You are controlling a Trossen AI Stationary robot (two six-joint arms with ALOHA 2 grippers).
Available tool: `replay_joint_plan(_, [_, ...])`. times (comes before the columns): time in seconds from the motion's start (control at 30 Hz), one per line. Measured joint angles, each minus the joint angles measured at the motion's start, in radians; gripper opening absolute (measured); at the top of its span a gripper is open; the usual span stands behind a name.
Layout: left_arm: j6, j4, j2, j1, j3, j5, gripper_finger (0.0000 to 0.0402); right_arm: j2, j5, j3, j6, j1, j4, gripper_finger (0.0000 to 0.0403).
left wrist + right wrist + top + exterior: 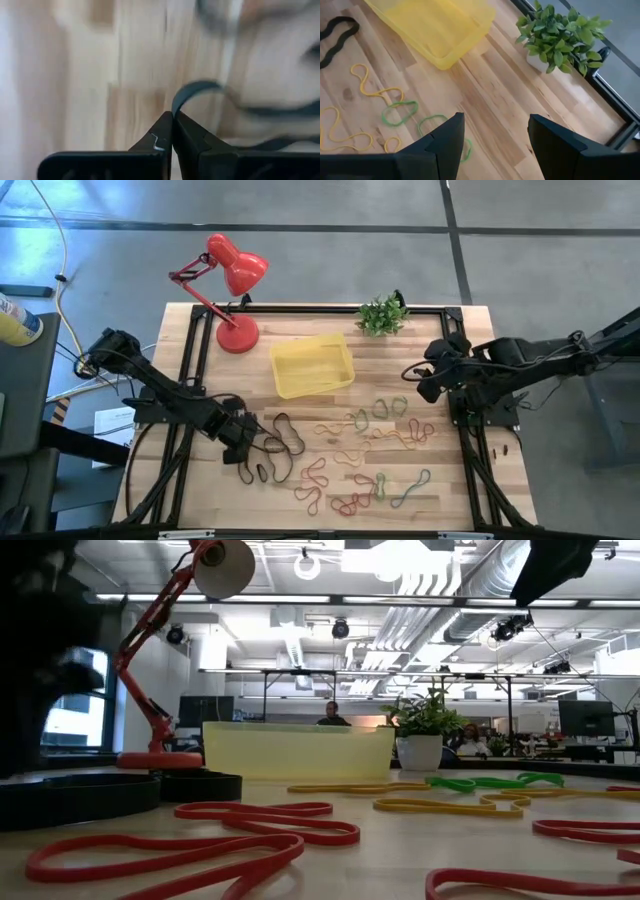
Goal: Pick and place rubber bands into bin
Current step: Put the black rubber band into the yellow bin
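No brand, label or writing is readable in any view. My left gripper (243, 442) is down at the near-left of the surface (400, 480), its fingers pressed together on what looks like a black rubber band (192, 90); my left wrist view is blurred, so I can't be surer. My right gripper (495, 142) hangs at the surface's right edge, fingers apart, holding nothing. The rubber bands (350, 465) lie scattered over the near half. The bin (311, 365) sits beyond them, between the red lamp (232, 295) and the potted plant (381, 315). Only the low view shows people in the room behind.
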Motion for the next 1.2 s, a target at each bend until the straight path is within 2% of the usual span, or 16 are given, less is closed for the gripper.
replay_joint_plan(0.13, [0.038,-0.153,-0.06,0.0,0.1,-0.102,0.0001,0.0,0.01,0.0,0.0,0.0,-0.001,0.0208])
replay_joint_plan(0.33, [0.131,-0.382,-0.142,0.069,0.3,-0.322,0.0,0.0,0.047,0.0,0.0,0.0,0.0,0.0208])
replay_joint_plan(0.47, [0.293,-0.395,-0.182,0.168,0.408,-0.457,0.0,0.0,0.06,0.0,0.0,0.0,0.007,0.0208])
replay_joint_plan(0.6, [0.504,-0.317,-0.196,0.319,0.469,-0.506,0.0,0.002,0.061,0.0,0.0,0.0,0.01,0.0208])
replay_joint_plan(0.7, [0.682,-0.181,-0.194,0.439,0.474,-0.465,0.0,0.008,0.065,0.0,0.004,0.0,0.012,0.0208])
replay_joint_plan(0.87, [0.904,0.05,-0.13,0.636,0.475,-0.282,0.0,0.019,0.106,0.0,0.023,0.0,0.013,0.0208])
replay_joint_plan(1.03, [0.987,0.132,-0.006,0.771,0.475,-0.101,0.0,0.031,0.107,0.0,0.034,0.0,0.019,0.0208])
replay_joint_plan(1.2, [1.003,0.121,0.151,0.825,0.475,0.025,0.0,0.048,0.104,0.0,0.042,0.0,0.019,0.0208])
